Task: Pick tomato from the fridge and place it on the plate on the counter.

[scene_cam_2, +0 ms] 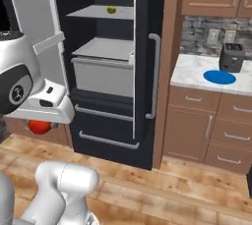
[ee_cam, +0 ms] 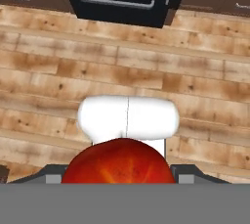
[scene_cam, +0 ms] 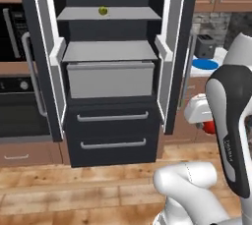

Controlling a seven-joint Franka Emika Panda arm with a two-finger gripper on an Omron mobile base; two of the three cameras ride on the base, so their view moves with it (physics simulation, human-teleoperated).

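Observation:
The glossy red tomato sits between my fingers, close to the camera in the hand view, over the wooden floor. My gripper is shut on the tomato, low and to the right of the open fridge. In the right base view the gripper holds the tomato left of the fridge. The blue plate lies on the marble counter in front of the toaster; the plate also shows past the right fridge door.
A yellow-green ball rests on the upper fridge shelf. Both fridge doors stand open. A dark toaster stands behind the plate. The black oven is left of the fridge. Wooden floor lies below the hand.

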